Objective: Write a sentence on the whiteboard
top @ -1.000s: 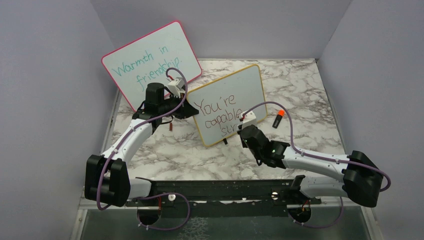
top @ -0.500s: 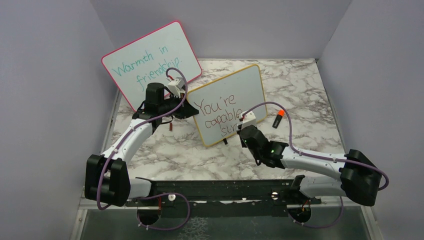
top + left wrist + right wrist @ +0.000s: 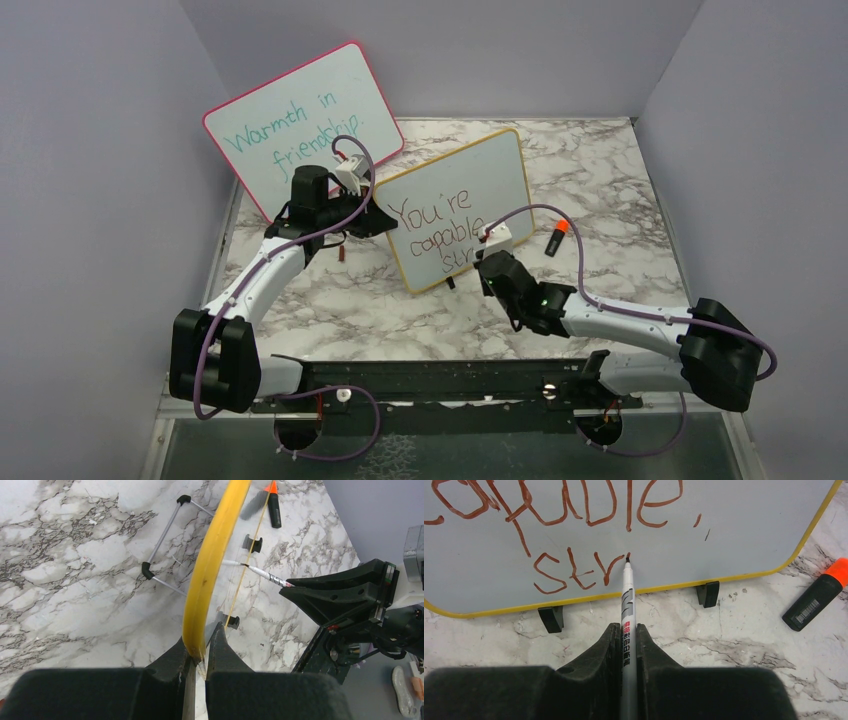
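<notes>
Whiteboard (image 3: 490,175) stands leaning back on the marble table (image 3: 600,170), with the sentence (image 3: 437,240) written only as far as "str". At its left edge, your left gripper (image 3: 200,647) pinches the yellow frame. On its lower face, your right gripper (image 3: 628,630) clamps the pen (image 3: 626,587), tip on the board just past the "r". If you press too hard, the board may pivot in that single pinch or skid, spoiling the stroke. Right of the board lies an orange-capped marker (image 3: 814,602). No containers are in view.

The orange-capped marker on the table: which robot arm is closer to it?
Right. The right gripper, holding a pen, is at the middle of the whiteboard's lower edge, near the orange-capped marker; the left gripper clamps the board's left edge, farther off.
</notes>
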{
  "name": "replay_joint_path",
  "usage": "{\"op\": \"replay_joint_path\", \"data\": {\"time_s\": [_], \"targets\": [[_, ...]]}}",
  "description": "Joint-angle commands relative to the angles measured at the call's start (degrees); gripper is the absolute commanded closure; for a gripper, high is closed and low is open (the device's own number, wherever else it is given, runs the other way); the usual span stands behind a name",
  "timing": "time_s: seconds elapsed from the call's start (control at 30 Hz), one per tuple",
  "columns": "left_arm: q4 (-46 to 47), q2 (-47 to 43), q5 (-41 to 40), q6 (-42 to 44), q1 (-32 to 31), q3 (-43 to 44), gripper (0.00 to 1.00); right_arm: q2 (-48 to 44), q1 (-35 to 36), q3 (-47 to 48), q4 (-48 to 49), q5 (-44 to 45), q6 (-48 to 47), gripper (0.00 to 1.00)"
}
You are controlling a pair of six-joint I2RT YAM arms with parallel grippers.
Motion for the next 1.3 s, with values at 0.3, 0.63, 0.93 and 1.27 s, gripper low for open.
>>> {"op": "replay_joint_path", "data": {"time_s": [0.3,0.63,0.93,1.27], "targets": [[-7.73,2.78,-16.05,9.44,1.66,-1.86,1.0,0.72,-0.38,-0.51,-5.67,0.75,4.26,0.99],[-7.72,2.76,-15.93,9.42,1.66,-1.9,1.0,0.97,-1.54,-0.28,-3.31,4.09,3.77,0.99],[-7.65,2.73,-15.49,9.46,1.66,-1.85,1.0,1.46,-2.21,0.09,0.92,2.64,1.85,0.99],[-7.53,2.64,-15.23,9.56,1.66,-1.86,1.0,0.74,-2.24,1.41,3.19,1.77,-0.6,0.99]]}}
